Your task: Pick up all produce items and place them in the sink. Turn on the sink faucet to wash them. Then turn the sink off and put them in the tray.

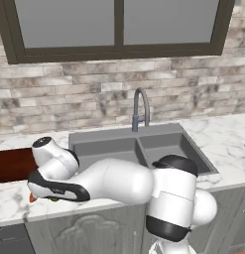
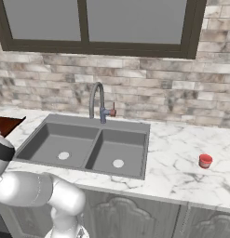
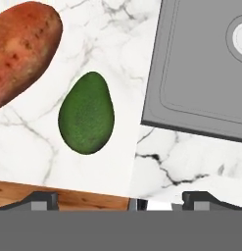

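The produce items lie side by side on the marble counter: an orange-red tapered vegetable point(image 3: 22, 49) and a dark-green fruit point(image 3: 86, 113). My gripper point(image 3: 125, 201) hangs open above them, looking straight down, with nothing between its fingertips point(image 3: 44, 198). The green fruit lies a little ahead of the left fingertip. A corner of the sink point(image 3: 201, 73) lies to the right of the fruit. In the left base view my hand covers most of the produce; a sliver of the orange-red vegetable point(image 1: 32, 197) shows beneath it. The tray point(image 1: 12, 163) sits left of the sink point(image 1: 139, 146). The sink faucet point(image 1: 140, 106) stands behind the basins.
A small red cup point(image 2: 205, 161) stands on the counter right of the sink point(image 2: 84, 146). The brick wall and a window rise behind the faucet point(image 2: 98, 100). The counter's front edge runs just below my hand. A strip of the floor point(image 3: 63, 196) shows by the left fingertip.
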Motion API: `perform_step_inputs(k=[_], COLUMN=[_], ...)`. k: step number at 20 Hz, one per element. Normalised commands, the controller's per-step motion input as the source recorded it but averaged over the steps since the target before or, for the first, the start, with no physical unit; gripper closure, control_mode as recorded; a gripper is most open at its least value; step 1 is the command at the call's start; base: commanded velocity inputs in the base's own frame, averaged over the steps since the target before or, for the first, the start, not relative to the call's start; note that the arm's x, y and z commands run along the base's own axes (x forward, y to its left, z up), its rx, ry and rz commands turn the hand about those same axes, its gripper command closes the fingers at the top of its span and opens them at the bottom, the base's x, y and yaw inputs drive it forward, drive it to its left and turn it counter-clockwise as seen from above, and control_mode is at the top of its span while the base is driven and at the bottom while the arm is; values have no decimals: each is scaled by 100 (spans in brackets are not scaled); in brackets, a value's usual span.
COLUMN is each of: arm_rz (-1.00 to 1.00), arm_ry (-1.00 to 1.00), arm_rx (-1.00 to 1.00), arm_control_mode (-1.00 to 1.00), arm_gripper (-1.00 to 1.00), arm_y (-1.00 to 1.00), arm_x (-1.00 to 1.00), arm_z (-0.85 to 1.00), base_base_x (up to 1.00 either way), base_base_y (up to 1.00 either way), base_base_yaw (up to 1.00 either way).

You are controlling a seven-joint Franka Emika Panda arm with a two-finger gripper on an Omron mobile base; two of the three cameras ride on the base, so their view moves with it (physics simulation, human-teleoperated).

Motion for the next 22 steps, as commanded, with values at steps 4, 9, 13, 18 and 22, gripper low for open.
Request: perform_step_inputs(k=[4, 9, 13, 18, 22], arm_rz=[0, 0, 0, 0, 0], arm_ry=[0, 0, 0, 0, 0], arm_rx=[0, 0, 0, 0, 0], arm_control_mode=[-100, -100, -100, -100, -100], arm_gripper=[-100, -100, -100, -100, -100], arm_y=[13, 14, 14, 12, 2], arm_x=[22, 19, 12, 11, 12], arm_z=[-11, -11, -15, -16, -16], base_base_x=[0, 0, 0, 0, 0], base_base_y=[0, 0, 0, 0, 0], base_base_yaw=[0, 0, 0, 0, 0])
